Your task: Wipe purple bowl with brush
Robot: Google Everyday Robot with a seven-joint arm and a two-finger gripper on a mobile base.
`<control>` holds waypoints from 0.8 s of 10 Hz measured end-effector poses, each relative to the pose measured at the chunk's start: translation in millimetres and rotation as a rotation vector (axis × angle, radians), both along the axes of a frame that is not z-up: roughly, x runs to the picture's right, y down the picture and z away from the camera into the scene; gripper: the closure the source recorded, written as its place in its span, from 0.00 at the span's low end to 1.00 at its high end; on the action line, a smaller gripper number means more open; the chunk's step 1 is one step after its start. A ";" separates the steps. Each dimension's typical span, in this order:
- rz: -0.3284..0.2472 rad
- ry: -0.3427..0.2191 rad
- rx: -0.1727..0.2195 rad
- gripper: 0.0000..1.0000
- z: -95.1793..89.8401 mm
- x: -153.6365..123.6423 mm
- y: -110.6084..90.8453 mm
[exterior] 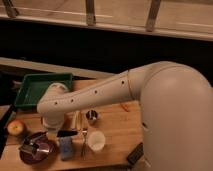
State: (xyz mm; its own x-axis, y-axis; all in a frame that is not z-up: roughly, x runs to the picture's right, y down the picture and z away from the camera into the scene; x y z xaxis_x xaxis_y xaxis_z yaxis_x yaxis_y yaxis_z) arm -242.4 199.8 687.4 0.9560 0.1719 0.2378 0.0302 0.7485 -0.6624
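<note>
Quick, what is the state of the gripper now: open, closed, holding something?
Gripper: shut, above the purple bowl at the table's left end; whether it holds anything cannot be told.

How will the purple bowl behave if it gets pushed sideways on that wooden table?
The purple bowl looks low and wide, so it would probably slide, not tip. Its shiny inside suggests a hard, slippery surface. The shut gripper is above it, so pressing there could nudge it.
</note>
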 end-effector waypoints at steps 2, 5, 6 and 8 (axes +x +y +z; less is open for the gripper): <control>-0.002 -0.001 0.000 1.00 -0.3 0.0 0.9; -0.027 -0.003 -0.025 1.00 9.4 -8.5 13.3; -0.033 -0.006 -0.043 1.00 18.4 -12.6 23.7; -0.044 -0.002 -0.070 1.00 32.6 -18.9 39.2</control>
State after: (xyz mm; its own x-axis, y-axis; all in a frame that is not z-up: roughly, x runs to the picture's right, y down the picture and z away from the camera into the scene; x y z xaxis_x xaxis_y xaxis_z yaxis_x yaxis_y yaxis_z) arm -261.3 239.0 720.0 0.9626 0.1458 0.2283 0.0632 0.6986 -0.7127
